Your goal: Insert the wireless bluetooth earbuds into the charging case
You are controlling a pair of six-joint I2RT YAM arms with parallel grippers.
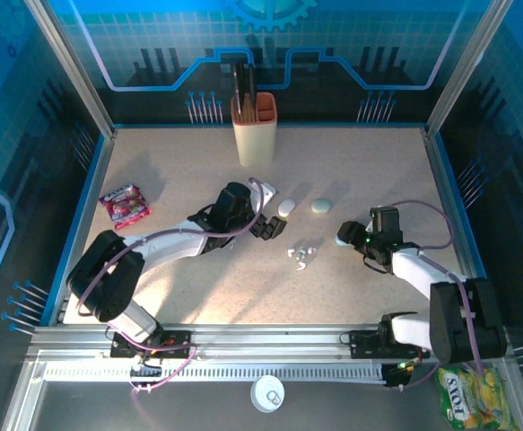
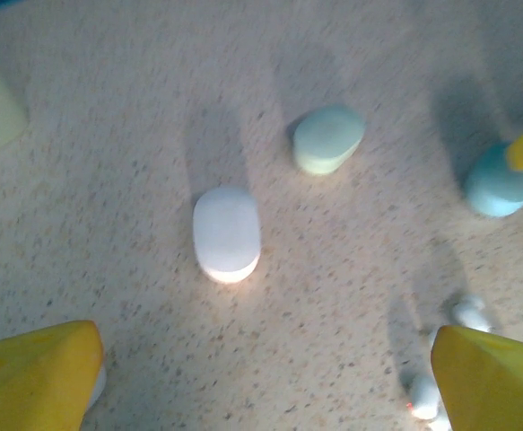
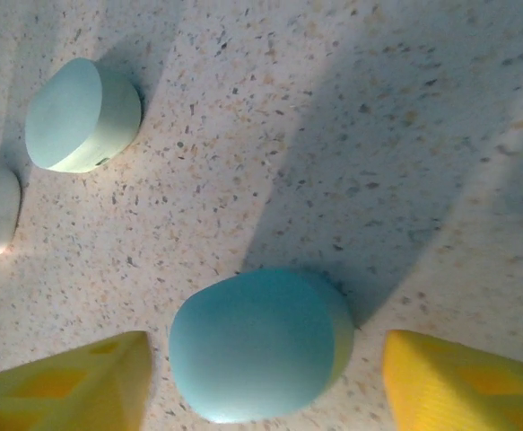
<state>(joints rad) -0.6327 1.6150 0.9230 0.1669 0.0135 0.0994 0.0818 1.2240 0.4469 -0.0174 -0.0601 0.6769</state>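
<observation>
Mid-desk, earbuds [image 1: 300,255] likely light, slick; pinch across body. Left end effector [image 2: 265,377] wide; right end effector [image 3: 265,368] wide, empty.

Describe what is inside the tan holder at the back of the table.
A few dark upright handles stick out of the tan holder; its wall hides their lower parts, so their kind is unclear.

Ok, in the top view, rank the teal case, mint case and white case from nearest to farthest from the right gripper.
1. teal case: between the right gripper fingers.
2. mint case: up-left of it.
3. white case: farther left again.
</observation>
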